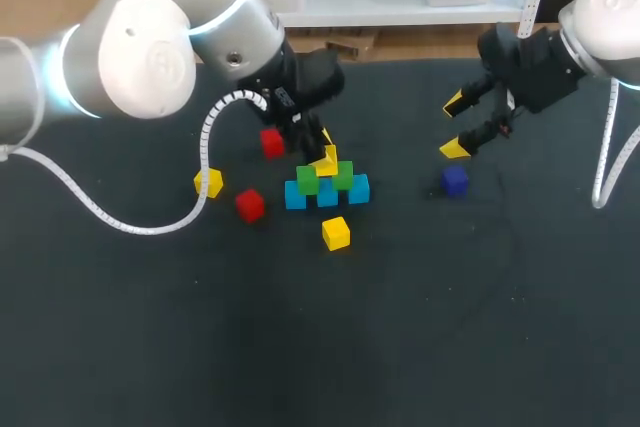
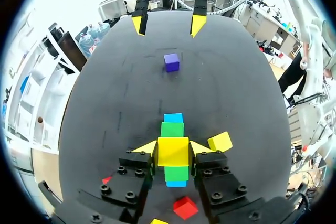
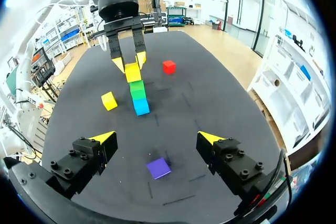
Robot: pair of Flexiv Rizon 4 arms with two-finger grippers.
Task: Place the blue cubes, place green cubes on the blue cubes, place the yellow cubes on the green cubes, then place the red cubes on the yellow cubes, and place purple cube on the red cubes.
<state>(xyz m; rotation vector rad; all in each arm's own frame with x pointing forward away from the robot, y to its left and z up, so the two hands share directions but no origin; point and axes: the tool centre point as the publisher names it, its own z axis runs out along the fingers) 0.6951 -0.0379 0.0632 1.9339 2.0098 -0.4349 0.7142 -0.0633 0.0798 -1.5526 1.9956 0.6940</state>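
Note:
Three blue cubes (image 1: 327, 194) lie in a row on the black table, with two green cubes (image 1: 307, 180) on top of them. My left gripper (image 1: 325, 152) is shut on a yellow cube (image 2: 172, 151), held over the gap between the green cubes (image 2: 172, 129); whether it touches them I cannot tell. From the right wrist the stack reads yellow cube (image 3: 133, 72), green (image 3: 137, 89), blue (image 3: 140, 106). The purple cube (image 1: 455, 180) lies alone on the table just below my open right gripper (image 1: 458, 127), and shows between and ahead of its fingers (image 3: 158, 168).
Loose yellow cubes lie to the left of the stack (image 1: 208, 183) and in front of it (image 1: 336, 233). One red cube (image 1: 271, 142) sits behind and left of the stack, another (image 1: 249, 205) at its front left. The left arm's white cable (image 1: 205, 147) hangs over the table.

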